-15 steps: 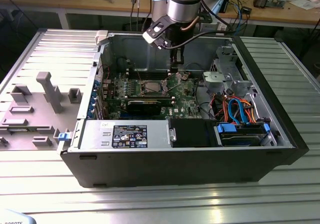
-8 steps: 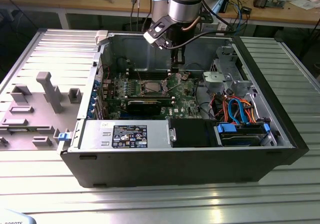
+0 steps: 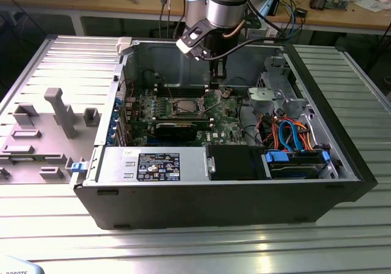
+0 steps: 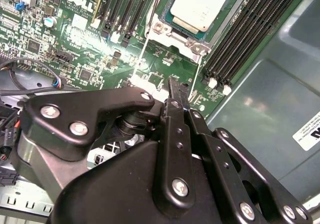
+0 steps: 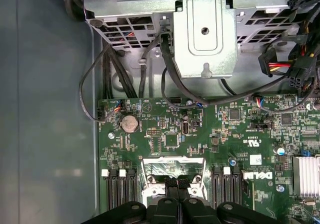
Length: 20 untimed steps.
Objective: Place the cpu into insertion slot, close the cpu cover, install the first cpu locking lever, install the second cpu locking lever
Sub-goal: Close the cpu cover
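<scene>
The cpu (image 4: 197, 6) is a silvery square chip lying flat in the insertion slot (image 5: 150, 171) on the green motherboard (image 3: 223, 112). In the exterior view the cpu (image 3: 186, 107) shows at the board's middle. The silvery cpu cover (image 4: 172, 34) stands open beside the chip. I cannot make out how the locking levers stand. My gripper (image 5: 177, 182) is shut with nothing between its black fingers. It hovers just off the slot's edge, on the side toward the drive cage. In the exterior view the gripper (image 3: 215, 79) hangs inside the case, behind the slot and to the exterior view's right of it.
Black memory slots (image 4: 247, 34) flank the socket on both sides. A metal drive cage (image 5: 205, 34) with black cables (image 5: 172, 79) stands close by. A black graphics card (image 3: 177, 129) lies in front of the socket. The case walls (image 3: 317, 96) enclose the board.
</scene>
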{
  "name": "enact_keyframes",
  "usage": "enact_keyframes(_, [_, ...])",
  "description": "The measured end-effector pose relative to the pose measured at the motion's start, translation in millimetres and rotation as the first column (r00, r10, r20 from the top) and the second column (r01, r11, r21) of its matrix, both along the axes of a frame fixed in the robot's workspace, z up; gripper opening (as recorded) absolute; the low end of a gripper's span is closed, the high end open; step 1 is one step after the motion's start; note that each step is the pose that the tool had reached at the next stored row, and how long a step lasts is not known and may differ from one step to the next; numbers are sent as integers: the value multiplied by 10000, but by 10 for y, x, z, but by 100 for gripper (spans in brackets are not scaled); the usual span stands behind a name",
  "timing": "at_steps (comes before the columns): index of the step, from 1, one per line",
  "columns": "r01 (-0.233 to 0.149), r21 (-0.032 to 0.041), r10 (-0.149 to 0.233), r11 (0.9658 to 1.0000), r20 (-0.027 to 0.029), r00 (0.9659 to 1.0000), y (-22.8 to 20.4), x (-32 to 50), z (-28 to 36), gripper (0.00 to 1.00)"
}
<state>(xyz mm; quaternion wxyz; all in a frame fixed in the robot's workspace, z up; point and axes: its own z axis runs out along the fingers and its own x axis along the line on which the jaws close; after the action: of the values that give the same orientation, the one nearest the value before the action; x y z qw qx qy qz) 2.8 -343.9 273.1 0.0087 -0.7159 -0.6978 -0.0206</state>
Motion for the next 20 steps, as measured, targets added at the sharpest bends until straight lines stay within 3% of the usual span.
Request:
enact_keyframes(8, [0,0,0,10000,0,10000,0,113,-9,11])
enact_keyframes(17, [-1,0,1,10000,0,10000,0,143,-15,11])
enact_keyframes(20, [-1,1,1,10000,0,10000,1,200,-17,11])
